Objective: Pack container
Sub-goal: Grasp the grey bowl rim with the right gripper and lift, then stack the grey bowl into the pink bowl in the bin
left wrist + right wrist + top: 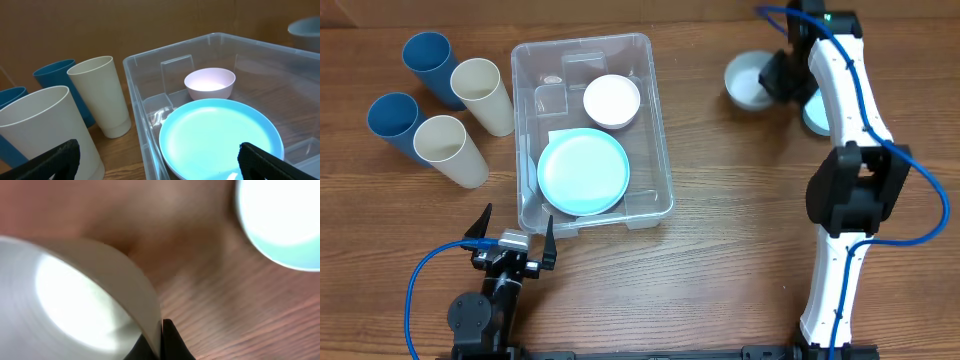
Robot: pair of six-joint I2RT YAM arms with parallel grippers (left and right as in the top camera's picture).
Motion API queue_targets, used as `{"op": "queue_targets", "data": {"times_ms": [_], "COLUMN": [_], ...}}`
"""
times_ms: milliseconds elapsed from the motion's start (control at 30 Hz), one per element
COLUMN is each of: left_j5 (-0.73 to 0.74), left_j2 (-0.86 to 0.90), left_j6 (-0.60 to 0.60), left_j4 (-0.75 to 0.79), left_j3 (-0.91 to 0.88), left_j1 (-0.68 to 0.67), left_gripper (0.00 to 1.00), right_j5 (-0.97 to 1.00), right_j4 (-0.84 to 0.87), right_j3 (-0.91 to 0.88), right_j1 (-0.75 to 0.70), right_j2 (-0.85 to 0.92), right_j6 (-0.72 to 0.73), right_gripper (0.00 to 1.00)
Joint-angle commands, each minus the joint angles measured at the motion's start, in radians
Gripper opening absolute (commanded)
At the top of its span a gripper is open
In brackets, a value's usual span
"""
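In the centre-left of the overhead view, the container (662, 165) sat on the table (720, 240), already partly packed. A light blue plate (583, 172) lay flat on its floor at the near end, and a white bowl (611, 100) stood just beyond the plate. By my judgement the job was under way but far from finished.

At the upper left, outside the bin, two blue cups (428, 62) and two cream cups (480, 90) lay unpacked, close beside its left wall. At the upper right, well apart from the bin, were a pale bowl (748, 78) and a light blue dish (815, 118), the dish partly hidden by the arm.

The right gripper (782, 75) was at the pale bowl's right edge. In the blurred wrist view its tips seemed to straddle the rim, but I could not tell whether they were clamped.

The left gripper (519, 215) hovered spread wide and empty, just below the bin's lower-left corner.

Nothing lay between the pale bowl and the bin. The free floor inside was mostly at the upper left, beside the white bowl.
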Motion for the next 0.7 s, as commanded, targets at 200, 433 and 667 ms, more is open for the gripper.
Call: {"op": "queue_targets", "data": {"times_ms": [200, 433, 667], "left_j5": [-0.003, -0.003, -0.003], "left_j2": [-0.009, -0.009, -0.009], "left_j6": [0.0, 0.0, 0.0], "left_j4": [0.0, 0.0, 0.0], "left_j3": [-0.003, -0.003, -0.003], "left_j1": [-0.006, -0.006, -0.006], "left_gripper": [1.0, 1.0, 1.0], "right_j5": [0.079, 0.15, 0.15], "right_j4": [0.103, 0.242, 0.287], "right_j3": [0.156, 0.123, 0.117], "right_j1": [0.38, 0.526, 0.525], "right_j2": [-0.167, -0.076, 0.012], "right_j6": [-0.171, -0.186, -0.187], "right_gripper": [0.04, 0.04, 0.04]}}
